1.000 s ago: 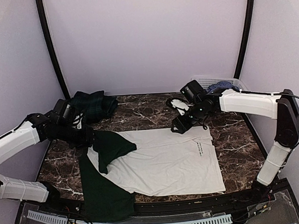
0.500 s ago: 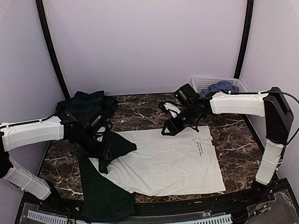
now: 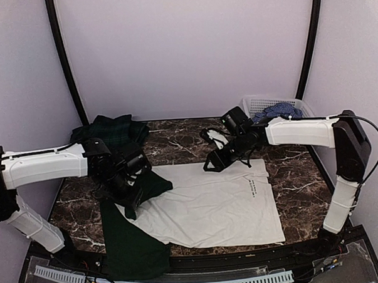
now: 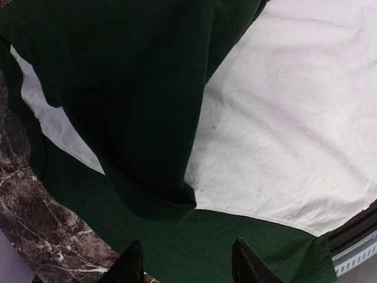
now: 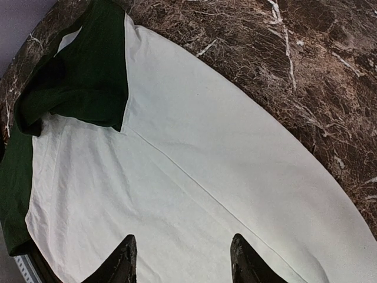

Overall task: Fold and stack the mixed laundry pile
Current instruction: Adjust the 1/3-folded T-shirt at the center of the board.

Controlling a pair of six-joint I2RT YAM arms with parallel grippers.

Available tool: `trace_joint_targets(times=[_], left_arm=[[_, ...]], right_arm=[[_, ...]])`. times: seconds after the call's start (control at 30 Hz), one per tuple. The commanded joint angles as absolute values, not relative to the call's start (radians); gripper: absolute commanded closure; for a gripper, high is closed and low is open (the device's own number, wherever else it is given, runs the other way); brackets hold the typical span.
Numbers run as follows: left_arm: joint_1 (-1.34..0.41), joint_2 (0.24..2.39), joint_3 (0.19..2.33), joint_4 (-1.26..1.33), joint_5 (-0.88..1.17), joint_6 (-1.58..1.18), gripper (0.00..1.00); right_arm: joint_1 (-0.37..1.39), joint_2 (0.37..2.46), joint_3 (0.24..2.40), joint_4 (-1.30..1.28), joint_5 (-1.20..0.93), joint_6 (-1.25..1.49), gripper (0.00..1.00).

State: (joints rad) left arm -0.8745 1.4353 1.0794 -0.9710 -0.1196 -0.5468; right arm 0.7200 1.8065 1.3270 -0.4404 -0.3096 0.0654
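Cream garment (image 3: 217,203), green sleeve (image 3: 154,184) partly hidden under the left arm (image 3: 46,168)

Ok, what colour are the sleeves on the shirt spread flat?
Dark green sleeves on a cream shirt; clearest in the left wrist view.

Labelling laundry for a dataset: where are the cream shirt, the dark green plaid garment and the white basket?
cream shirt (image 3: 210,206): top view, on its cream body panel.
dark green plaid garment (image 3: 116,132): top view, middle of the bundle.
white lattice basket (image 3: 255,105): top view, its left wall.
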Motion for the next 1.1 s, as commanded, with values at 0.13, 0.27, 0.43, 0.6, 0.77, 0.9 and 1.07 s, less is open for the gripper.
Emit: trace_joint_targets(times=[0.13, 0.27, 0.43, 0.6, 0.77, 0.9, 1.07], left_arm=[[-0.938, 1.574, 1.115, -1.074, -0.235, -0.590, 0.50], [-0.938, 1.614, 1.094, -1.026, -0.264, -0.611, 0.49], [-0.920, 1.637, 1.067, -0.943, -0.270, -0.614, 0.59], [-0.831, 1.571, 1.006, -0.824, -0.173, -0.589, 0.96], [-0.726, 1.432, 0.967, -0.702, -0.025, -0.584, 1.00], [-0.564, 1.322, 0.928, -0.558, 0.194, -0.598, 1.00], [-0.408, 1.374, 0.942, -0.453, 0.373, -0.622, 1.00]], right_arm=[[0.718, 1.763, 1.299, -0.402, -0.297, 0.064, 0.48], [0.709, 1.753, 1.285, -0.401, -0.291, 0.061, 0.48], [0.701, 1.742, 1.276, -0.400, -0.286, 0.057, 0.48], [0.691, 1.727, 1.260, -0.403, -0.278, 0.054, 0.48], [0.688, 1.718, 1.253, -0.395, -0.289, 0.053, 0.50], [0.687, 1.730, 1.263, -0.382, -0.315, 0.062, 0.50], [0.689, 1.752, 1.283, -0.378, -0.337, 0.067, 0.50]])
